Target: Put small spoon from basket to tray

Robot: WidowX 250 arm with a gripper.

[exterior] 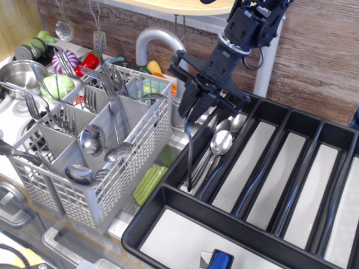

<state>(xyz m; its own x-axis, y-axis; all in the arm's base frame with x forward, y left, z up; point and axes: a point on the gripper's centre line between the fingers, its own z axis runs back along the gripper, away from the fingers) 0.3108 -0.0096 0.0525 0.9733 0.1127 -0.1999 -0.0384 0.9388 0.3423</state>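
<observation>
My gripper (192, 112) is shut on the small spoon (189, 151), gripping it at the bowl end. The thin handle hangs straight down, and its tip reaches into the leftmost long compartment of the black tray (147, 223). That compartment holds a few steel spoons (220, 142). The grey lattice basket (134, 162) stands to the left of the gripper, holding several spoons and forks upright.
A chrome faucet (159, 39) rises behind the basket and gripper. A green object (149, 185) lies between basket and tray. A blue object (220, 260) sits in the tray's crosswise front compartment. A steel pot (17, 73) and toy vegetables are at far left.
</observation>
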